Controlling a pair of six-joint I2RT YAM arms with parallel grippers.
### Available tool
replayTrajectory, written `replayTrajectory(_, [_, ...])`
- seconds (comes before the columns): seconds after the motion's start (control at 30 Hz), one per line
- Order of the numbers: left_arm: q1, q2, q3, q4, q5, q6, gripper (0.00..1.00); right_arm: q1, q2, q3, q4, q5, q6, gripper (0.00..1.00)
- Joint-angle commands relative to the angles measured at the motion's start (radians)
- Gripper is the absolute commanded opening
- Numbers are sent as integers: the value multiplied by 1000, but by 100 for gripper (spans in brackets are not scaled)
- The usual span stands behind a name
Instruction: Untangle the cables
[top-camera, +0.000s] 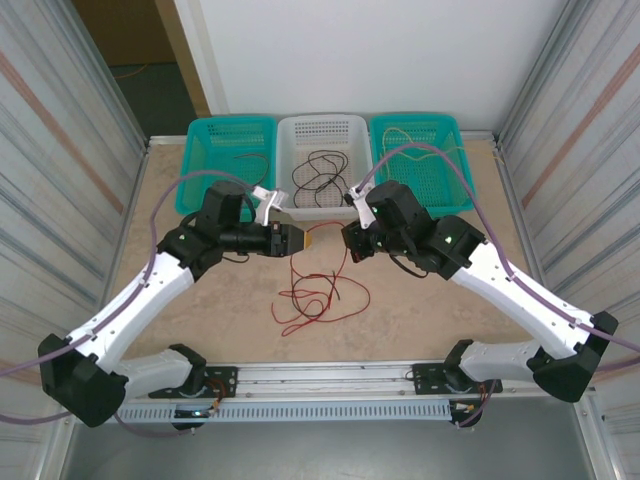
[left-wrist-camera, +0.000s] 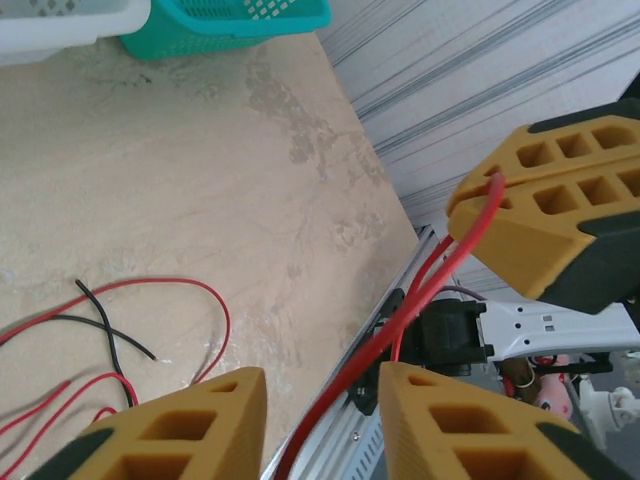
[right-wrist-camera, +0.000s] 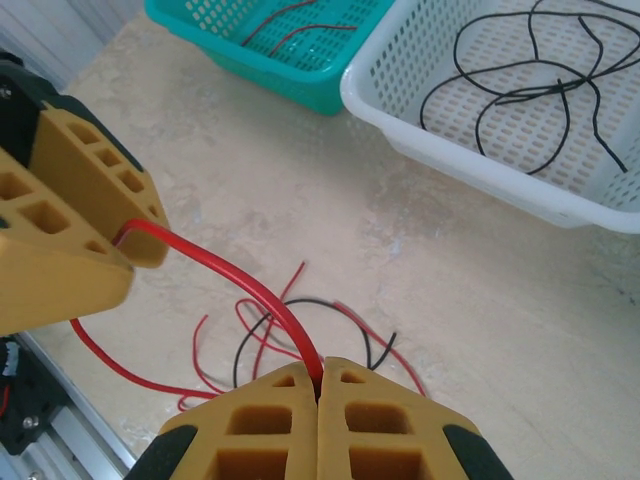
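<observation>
The left end effector (top-camera: 300, 240) and the right end effector (top-camera: 347, 240) are found facing each other above the middle of the desk (top-camera: 400, 320), close together and raised off its surface.

The right end effector is pressed together, and a red cable (right-wrist-camera: 230, 275) is pinched at its fingertips (right-wrist-camera: 345, 385). From there the cable is carried in an arc to the left end effector.

In the left wrist view the left end effector's fingers (left-wrist-camera: 180, 430) are seen spread, with the red cable running through the gap between them. No clamping is seen there, though in the right wrist view the strand appears to come out at the seam between the two fingers.

A loose tangle of red and black cables (top-camera: 315, 300) lies on the desk just nearer than the two end effectors. Strands are crossed over one another.

Three baskets are set in a row at the far edge.
- White basket (top-camera: 322, 120), centre: several black cables (right-wrist-camera: 520, 90) are held in loops.
- Left teal basket (top-camera: 232, 122): thin strands (right-wrist-camera: 290, 30) are held, red among them.
- Right teal basket (top-camera: 415, 120): a pale yellow cable (top-camera: 400, 130) is held, faintly seen.
</observation>
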Motion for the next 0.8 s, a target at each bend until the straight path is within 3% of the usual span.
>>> replayTrajectory(0.0, [-4, 10, 17, -14, 33, 30, 25, 8, 7, 36, 11, -27, -31, 0])
replayTrajectory(0.13, [-3, 14, 23, -14, 32, 31, 2, 10, 12, 41, 14, -19, -28, 0])
replayTrajectory(0.27, [-3, -7, 18, 18, 12, 9, 0, 10, 9, 41, 12, 29, -24, 3])
replayTrajectory(0.33, [0, -20, 13, 37, -6, -6, 0, 10, 7, 39, 10, 95, -15, 21])
replayTrajectory(0.37, [6, -27, 13, 38, -20, -14, 0, 10, 8, 39, 4, 146, -8, 36])
replayTrajectory(0.47, [40, -51, 14, 17, -122, -77, 0, -1, 11, 46, -22, 224, 17, 68])
replayTrajectory(0.6, [96, -101, -21, 15, -263, -227, 0, -5, 10, 50, -1, 152, 70, 69])
replayTrajectory(0.7, [143, -124, -78, 137, -195, -355, 0, 0, 4, 35, 79, -30, 113, 58])
replayTrajectory(0.77, [162, -118, -86, 167, -155, -410, 0, 4, 1, 20, 151, -176, 128, 57])
